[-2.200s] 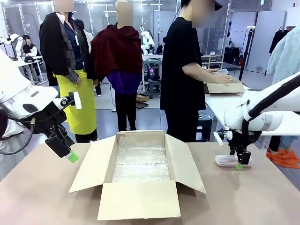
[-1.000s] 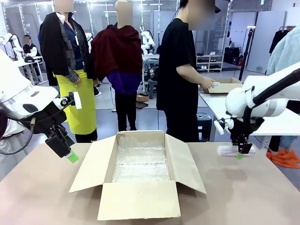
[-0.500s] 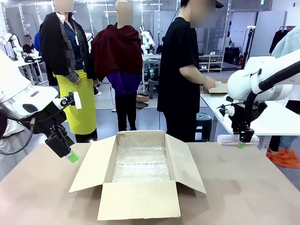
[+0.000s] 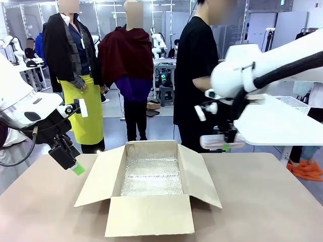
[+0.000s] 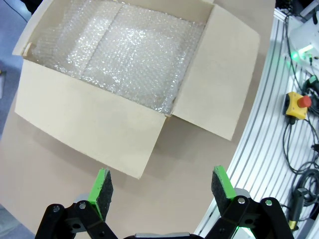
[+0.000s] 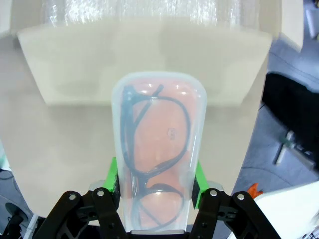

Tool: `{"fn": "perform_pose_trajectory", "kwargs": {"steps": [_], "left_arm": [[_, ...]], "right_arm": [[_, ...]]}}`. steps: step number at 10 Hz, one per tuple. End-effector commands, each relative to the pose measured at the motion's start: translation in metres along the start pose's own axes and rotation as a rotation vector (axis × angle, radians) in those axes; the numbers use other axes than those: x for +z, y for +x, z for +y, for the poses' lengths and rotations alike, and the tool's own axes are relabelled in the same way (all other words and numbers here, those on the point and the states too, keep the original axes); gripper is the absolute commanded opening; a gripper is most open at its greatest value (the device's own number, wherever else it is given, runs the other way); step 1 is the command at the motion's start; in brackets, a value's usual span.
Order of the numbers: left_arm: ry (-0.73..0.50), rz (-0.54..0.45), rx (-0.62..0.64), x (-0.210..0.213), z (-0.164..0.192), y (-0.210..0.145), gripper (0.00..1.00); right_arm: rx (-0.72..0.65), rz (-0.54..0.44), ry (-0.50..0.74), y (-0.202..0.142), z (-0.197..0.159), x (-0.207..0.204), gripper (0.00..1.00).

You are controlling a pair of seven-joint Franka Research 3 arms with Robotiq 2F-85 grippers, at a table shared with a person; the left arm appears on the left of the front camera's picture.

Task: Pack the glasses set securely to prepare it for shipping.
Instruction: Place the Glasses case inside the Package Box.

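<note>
Pink case (image 6: 158,169) containing dark-framed eyeglasses was gripped in the right jaws, level in the air above the right flap of the open, bubble-lined cardboard box (image 4: 149,214), clear of the worktop (image 4: 262,201). Left jaws stood wide open and empty, left of the box.

Place: robotics laboratory in an open-plan hall.
Evidence:
- Brown work table (image 4: 262,201), edged with a slotted aluminium rail (image 5: 254,149).
- Red emergency-stop button (image 5: 298,103) in a yellow housing, with loose cables (image 5: 299,164) just beside the rail.
- White bench (image 4: 272,126) at right.
- Glass partitions (image 4: 108,20) and a stool (image 4: 165,93) far back.
- Grey floor (image 4: 156,126).
- Person (image 4: 194,75) standing at the far side.
</note>
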State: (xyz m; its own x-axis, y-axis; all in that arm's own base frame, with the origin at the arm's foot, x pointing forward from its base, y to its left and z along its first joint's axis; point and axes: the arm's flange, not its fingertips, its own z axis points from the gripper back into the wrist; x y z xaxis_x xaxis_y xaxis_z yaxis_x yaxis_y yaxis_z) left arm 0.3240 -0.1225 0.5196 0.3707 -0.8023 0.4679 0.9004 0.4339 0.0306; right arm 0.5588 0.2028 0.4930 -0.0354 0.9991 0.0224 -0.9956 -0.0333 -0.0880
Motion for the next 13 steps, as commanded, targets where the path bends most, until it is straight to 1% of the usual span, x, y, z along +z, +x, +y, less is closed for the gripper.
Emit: {"fn": "perform_pose_trajectory", "kwargs": {"steps": [1,2,4,5,6,7,8,10,11,13], "left_arm": [[-0.014,-0.005,-0.002,0.001,-0.001,-0.002,1.00],[-0.014,-0.005,-0.002,0.001,-0.001,-0.002,1.00],[-0.014,-0.005,-0.002,0.001,-0.001,-0.002,1.00],[-0.014,-0.005,-0.002,0.001,-0.001,-0.002,1.00],[-0.014,-0.005,-0.002,0.001,-0.001,-0.002,1.00],[-0.014,-0.005,-0.002,0.001,-0.001,-0.002,1.00],[-0.014,-0.005,-0.002,0.001,-0.001,-0.002,1.00],[-0.014,-0.005,-0.002,0.001,-0.001,-0.002,1.00],[-0.014,-0.005,-0.002,0.001,-0.001,-0.002,1.00],[-0.014,-0.005,-0.002,0.001,-0.001,-0.002,1.00]], "right_arm": [[-0.001,0.021,0.004,0.055,-0.017,-0.008,0.48],[0.011,0.033,0.006,0.093,-0.018,-0.014,0.48],[0.010,0.017,0.005,0.151,-0.023,-0.033,0.48],[0.006,0.008,-0.003,0.176,-0.023,-0.045,0.48],[0.022,0.020,0.001,0.201,-0.024,-0.061,0.48],[0.015,0.039,0.012,0.216,-0.027,-0.075,0.48],[0.010,0.036,0.010,0.227,-0.031,-0.088,0.48],[-0.023,0.017,-0.005,0.238,-0.042,-0.109,0.48],[-0.022,0.032,0.005,0.238,-0.046,-0.126,0.48],[-0.030,0.026,0.001,0.236,-0.052,-0.151,0.48]]}}
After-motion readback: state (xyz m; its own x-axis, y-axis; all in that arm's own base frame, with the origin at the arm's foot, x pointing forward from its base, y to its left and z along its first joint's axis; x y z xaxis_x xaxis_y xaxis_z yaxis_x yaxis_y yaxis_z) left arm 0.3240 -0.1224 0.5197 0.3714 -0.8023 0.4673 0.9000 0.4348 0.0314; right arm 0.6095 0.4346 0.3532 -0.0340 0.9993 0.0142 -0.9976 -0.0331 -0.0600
